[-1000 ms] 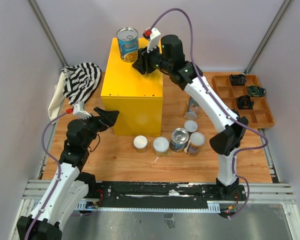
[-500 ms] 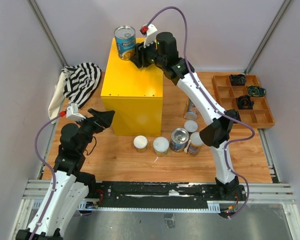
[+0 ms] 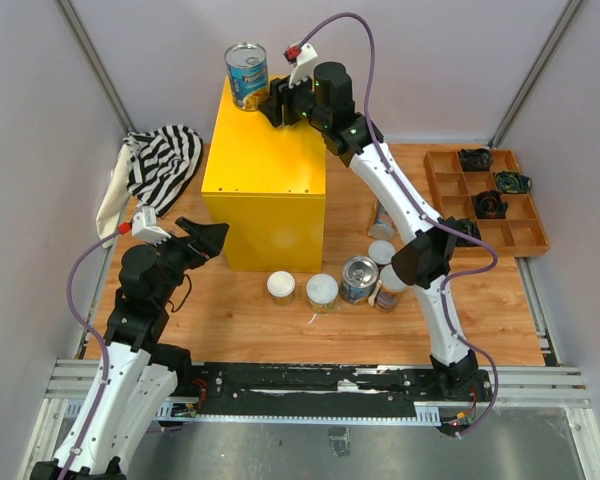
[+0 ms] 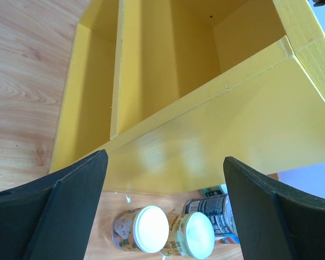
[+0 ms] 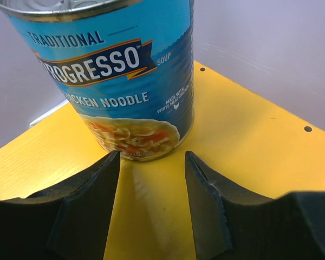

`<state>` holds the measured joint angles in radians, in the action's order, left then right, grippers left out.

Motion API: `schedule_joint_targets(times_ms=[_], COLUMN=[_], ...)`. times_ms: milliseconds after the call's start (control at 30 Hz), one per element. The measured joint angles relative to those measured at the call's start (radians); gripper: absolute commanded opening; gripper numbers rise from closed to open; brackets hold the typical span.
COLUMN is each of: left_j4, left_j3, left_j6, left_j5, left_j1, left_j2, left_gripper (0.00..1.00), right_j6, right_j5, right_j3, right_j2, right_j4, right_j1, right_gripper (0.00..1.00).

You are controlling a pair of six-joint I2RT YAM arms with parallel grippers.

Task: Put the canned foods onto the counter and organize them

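A blue Progresso soup can (image 3: 246, 75) stands upright at the back left corner of the yellow counter box (image 3: 265, 175). My right gripper (image 3: 276, 107) is open just right of it, fingertips close to the can's base (image 5: 119, 81), nothing between them (image 5: 151, 162). Several more cans stand on the wooden floor in front of the box: two white-lidded ones (image 3: 281, 286) (image 3: 322, 291), a silver-topped one (image 3: 359, 273) and others (image 3: 390, 280). My left gripper (image 3: 214, 236) is open and empty by the box's front left side, and its view shows the box's open shelves (image 4: 168, 70) and the white-lidded cans (image 4: 146, 230).
A striped cloth (image 3: 160, 165) lies left of the box. A brown compartmented tray (image 3: 525, 235) with dark objects sits at the right. One can (image 3: 383, 215) lies on its side partly behind the right arm. Grey walls close in the back and sides.
The blue can has shifted toward the counter's back left corner with my right gripper following close behind it. My left arm drew back slightly to the left.
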<state>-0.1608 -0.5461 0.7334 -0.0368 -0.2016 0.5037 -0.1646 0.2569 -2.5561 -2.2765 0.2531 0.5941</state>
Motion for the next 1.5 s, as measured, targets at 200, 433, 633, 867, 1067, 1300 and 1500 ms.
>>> schedule_joint_targets(times_ms=[200,433,633,867,1067,1300,1500], left_j4=[-0.010,-0.010,0.011,0.039,0.027,-0.044,-0.095], left_j3=[0.000,-0.002,-0.002,0.004,0.004,0.004,0.006], left_j6=[0.000,0.003,0.020,0.056,0.061,0.087,0.130], left_j5=[0.002,0.003,0.002,0.002,0.015,0.013,-0.009], left_j1=[0.000,0.000,0.000,0.000,0.000,0.000,0.000], left_j2=[0.000,-0.005,-0.005,-0.005,-0.005,-0.056,-0.169], left_gripper=[0.92,0.92,0.92,0.90,0.90,0.90,0.89], right_j6=[-0.017,-0.006,0.031,0.062,0.053,-0.097,-0.188], right_j5=[-0.002,-0.028,-0.077,-0.137,-0.192,-0.271,-0.232], right_j3=[0.000,0.249,0.504,0.796,1.091,1.330,1.449], right_j2=[-0.008,0.172,0.473,0.848,1.063,1.215,1.365], right_j4=[-0.021,-0.051,0.020,0.076,0.117,0.185,0.203], right_j1=[0.000,0.000,0.000,0.000,0.000,-0.002,-0.015], right_gripper=[0.59,0.67,0.99,0.98,0.98,0.99,0.91])
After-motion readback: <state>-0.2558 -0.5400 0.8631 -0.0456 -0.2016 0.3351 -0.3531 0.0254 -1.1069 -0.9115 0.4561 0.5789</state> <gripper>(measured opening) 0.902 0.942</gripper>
